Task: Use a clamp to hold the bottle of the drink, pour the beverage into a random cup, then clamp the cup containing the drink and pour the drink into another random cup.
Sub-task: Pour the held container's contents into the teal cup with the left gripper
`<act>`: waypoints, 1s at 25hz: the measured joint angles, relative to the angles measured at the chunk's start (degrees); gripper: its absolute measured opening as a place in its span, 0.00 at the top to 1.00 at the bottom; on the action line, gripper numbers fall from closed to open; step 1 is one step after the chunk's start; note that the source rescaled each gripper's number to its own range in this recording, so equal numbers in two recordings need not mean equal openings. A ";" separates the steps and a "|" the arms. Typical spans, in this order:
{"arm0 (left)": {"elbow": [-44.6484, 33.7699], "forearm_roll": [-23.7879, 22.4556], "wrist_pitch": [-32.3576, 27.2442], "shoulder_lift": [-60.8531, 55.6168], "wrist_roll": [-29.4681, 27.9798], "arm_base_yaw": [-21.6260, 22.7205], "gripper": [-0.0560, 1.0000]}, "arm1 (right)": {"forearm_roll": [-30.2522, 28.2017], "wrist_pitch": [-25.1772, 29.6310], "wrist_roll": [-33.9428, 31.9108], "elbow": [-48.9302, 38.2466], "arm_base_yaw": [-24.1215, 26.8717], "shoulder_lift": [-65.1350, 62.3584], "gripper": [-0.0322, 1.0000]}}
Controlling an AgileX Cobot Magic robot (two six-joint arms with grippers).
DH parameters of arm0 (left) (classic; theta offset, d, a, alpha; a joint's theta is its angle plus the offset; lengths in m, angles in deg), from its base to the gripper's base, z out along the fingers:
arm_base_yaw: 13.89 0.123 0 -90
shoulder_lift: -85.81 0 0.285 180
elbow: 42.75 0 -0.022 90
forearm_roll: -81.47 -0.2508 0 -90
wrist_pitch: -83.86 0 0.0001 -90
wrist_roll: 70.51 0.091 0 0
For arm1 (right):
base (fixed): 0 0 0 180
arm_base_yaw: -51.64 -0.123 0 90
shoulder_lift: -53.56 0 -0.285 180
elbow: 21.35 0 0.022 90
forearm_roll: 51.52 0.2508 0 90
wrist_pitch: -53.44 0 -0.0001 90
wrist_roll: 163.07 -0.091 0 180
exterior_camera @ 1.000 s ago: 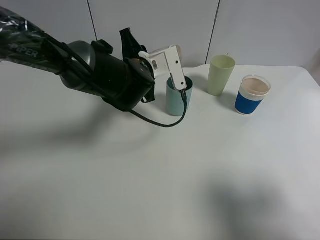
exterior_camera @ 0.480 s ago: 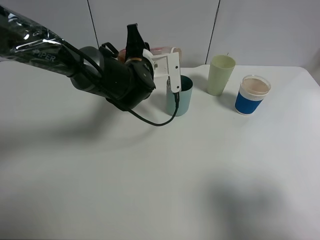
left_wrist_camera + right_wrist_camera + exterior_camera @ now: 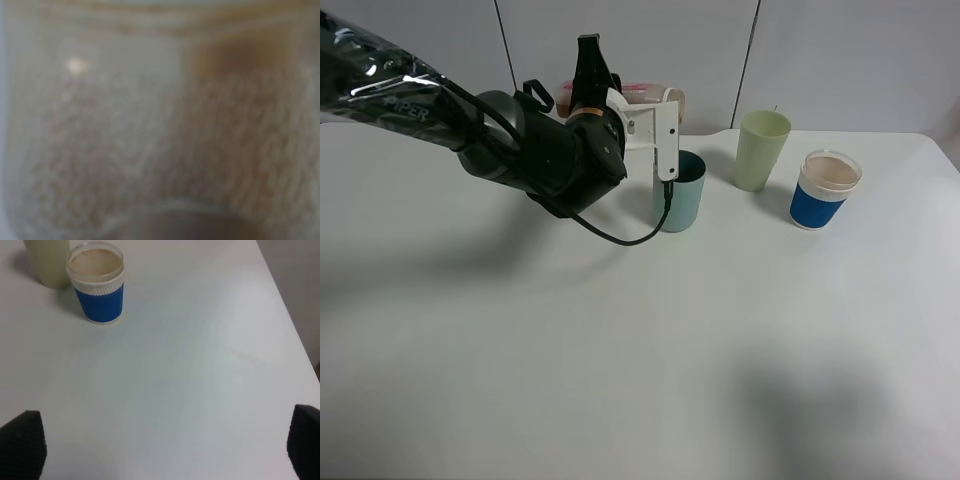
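My left gripper (image 3: 610,100) is shut on a pinkish drink bottle (image 3: 645,95), held on its side just above and behind the light teal cup (image 3: 682,195). The left wrist view is filled by the blurred beige bottle wall (image 3: 150,130). A pale green cup (image 3: 761,150) stands to the right of the teal cup. A blue cup with a white rim (image 3: 823,190) stands further right and holds a brownish drink. My right gripper (image 3: 162,450) is open and empty, over the bare table near the blue cup (image 3: 97,287) and the green cup (image 3: 47,262).
The white table (image 3: 620,350) runs back to a grey panelled wall (image 3: 820,50). My left arm's black body (image 3: 520,150) and its cable (image 3: 640,235) hang over the table left of the teal cup. The table's right edge (image 3: 290,330) shows in the right wrist view.
My left wrist has rolled and lifted a little. The bottle has swung up and onto its side, towards a pour into the teal cup. The cups have not moved.
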 joint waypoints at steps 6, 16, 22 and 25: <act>0.00 -2.07 0.51 0.00 0.82 0.11 0.91 | 0.00 0.00 0.00 0.00 0.00 0.00 0.12; 0.00 -4.30 0.51 0.00 3.13 0.11 0.91 | 0.00 0.00 0.00 0.00 0.00 0.00 0.12; 0.00 -4.30 1.51 0.00 5.33 0.11 0.91 | 0.00 0.00 0.00 0.00 0.00 0.00 0.12; 0.00 -4.30 1.97 0.00 5.84 0.11 0.91 | 0.00 0.00 0.00 0.00 0.00 0.00 0.12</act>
